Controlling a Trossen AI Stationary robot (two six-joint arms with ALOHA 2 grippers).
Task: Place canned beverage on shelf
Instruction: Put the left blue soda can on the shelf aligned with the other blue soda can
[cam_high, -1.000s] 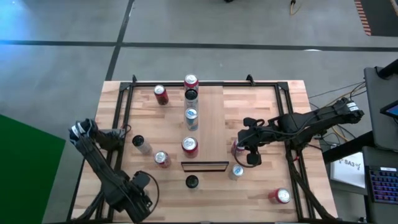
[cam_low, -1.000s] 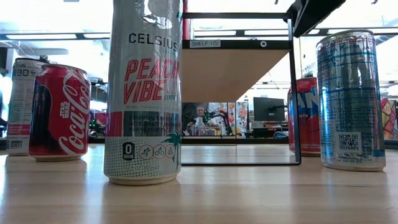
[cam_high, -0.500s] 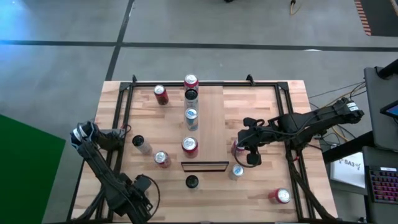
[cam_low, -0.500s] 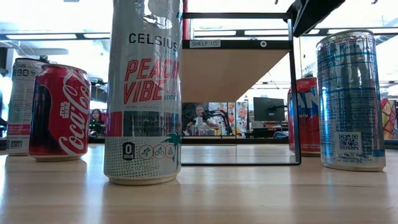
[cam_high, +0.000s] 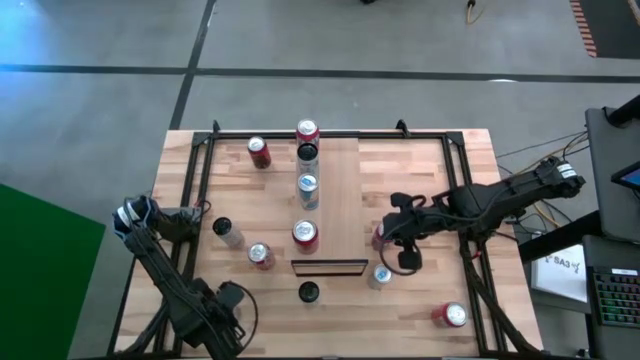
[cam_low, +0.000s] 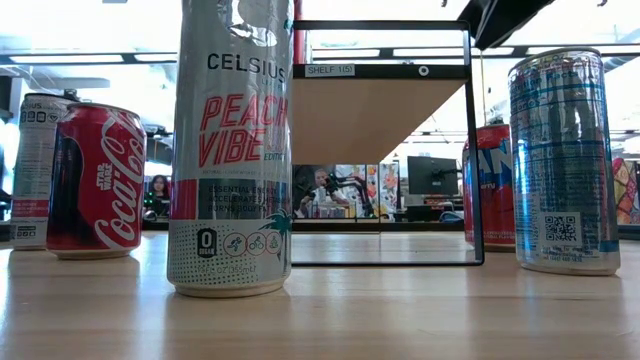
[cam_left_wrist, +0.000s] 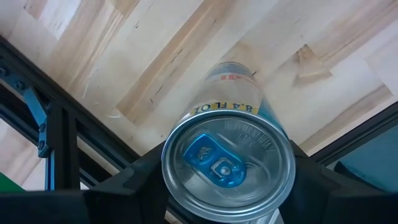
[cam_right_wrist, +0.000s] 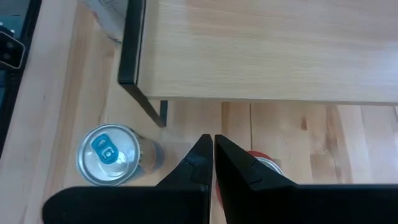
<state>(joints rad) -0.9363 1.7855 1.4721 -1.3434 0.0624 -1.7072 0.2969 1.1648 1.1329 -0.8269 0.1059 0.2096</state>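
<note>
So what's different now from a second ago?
The left pincer has squeezed in around the silver can. The right arm shifted only a tiny bit; its pincer stays shut above a red can beside the shelf. The other cans on the shelf and the table haven't moved.

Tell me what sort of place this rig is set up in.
Probably a lab or workshop with an office area. The table stands on bare concrete floor, a keyboard sits beside it, and the low view shows a monitor and a person behind.
</note>
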